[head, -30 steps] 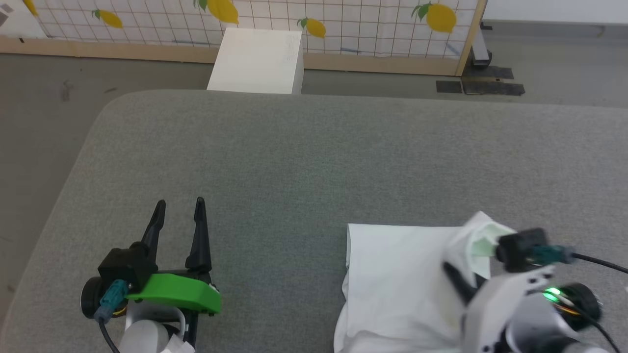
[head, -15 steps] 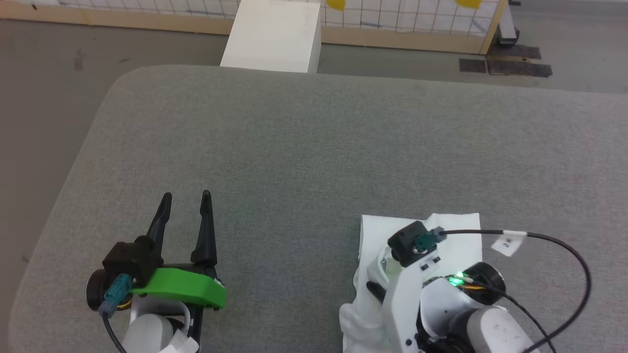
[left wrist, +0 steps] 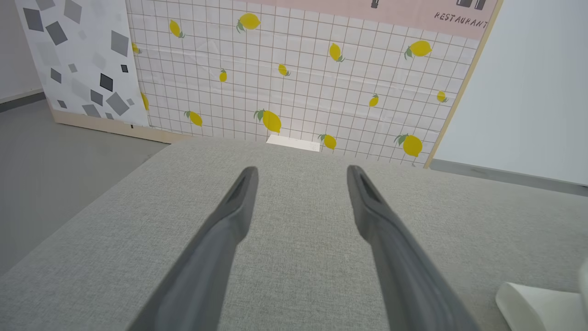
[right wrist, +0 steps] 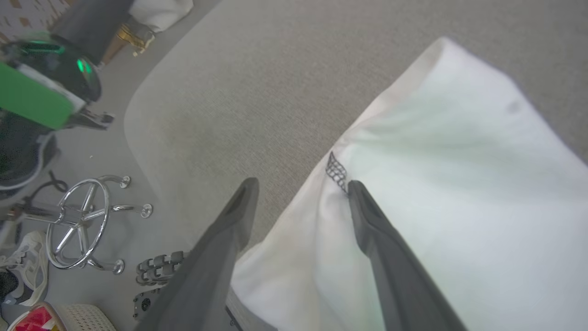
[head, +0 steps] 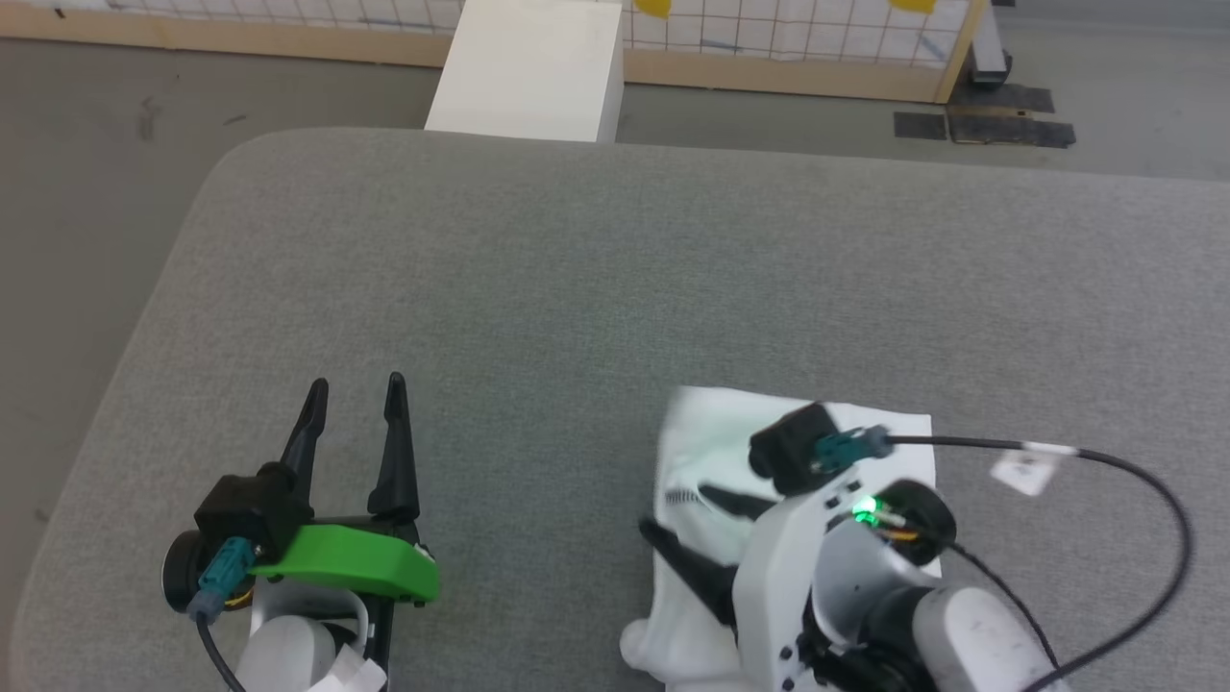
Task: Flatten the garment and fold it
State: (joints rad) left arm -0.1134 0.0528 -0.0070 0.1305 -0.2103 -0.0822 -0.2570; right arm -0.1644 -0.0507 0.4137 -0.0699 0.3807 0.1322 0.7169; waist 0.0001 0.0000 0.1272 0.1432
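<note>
One garment [head: 716,442]; left hand [head: 356,384], right hand [head: 676,509] (both spread).

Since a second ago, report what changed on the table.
The right tool swung the garment's raised flap leftward, laid it down and opened, letting go. The left tool stayed open and in place, and the garment stayed on the same side of the table.

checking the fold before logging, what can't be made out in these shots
- Head view: the garment, near part hidden behind the right gripper and its wrist, and cut by the bottom edge.
- Right wrist view: the garment's far corner is blurred; whether a finger touches the cloth cannot be told.
- Left wrist view: the garment is cut by the lower right corner.
- Head view: the white box is cut by the top edge.
</note>
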